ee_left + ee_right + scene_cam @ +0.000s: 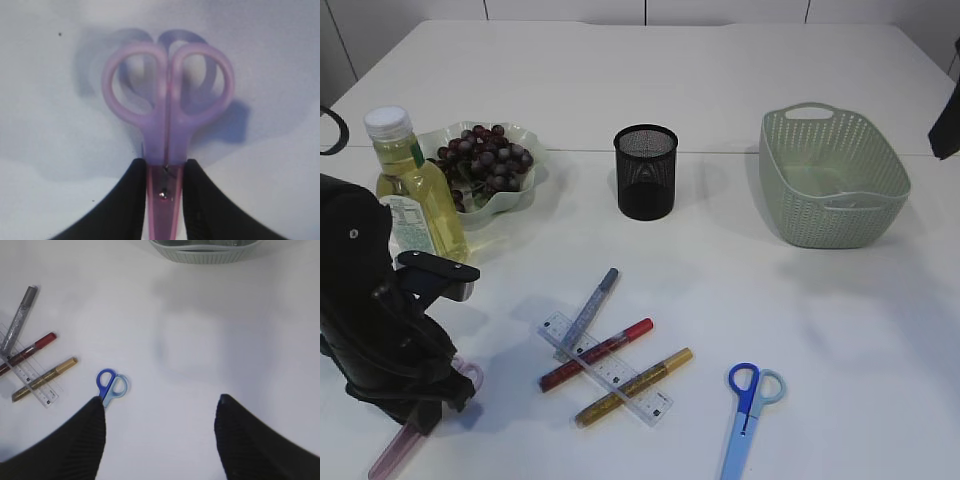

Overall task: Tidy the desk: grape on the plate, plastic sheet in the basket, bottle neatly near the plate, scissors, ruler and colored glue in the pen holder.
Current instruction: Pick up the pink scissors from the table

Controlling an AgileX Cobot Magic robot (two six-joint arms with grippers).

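The pink scissors (167,135) are clamped at the pivot by the left gripper (164,192) near the table's (720,80) front-left corner. The right gripper (160,415) is held spread, grasping nothing.

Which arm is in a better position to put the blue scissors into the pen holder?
Right. Its open gripper hangs high to the right of the blue scissors, while the left gripper is shut on the pink scissors.
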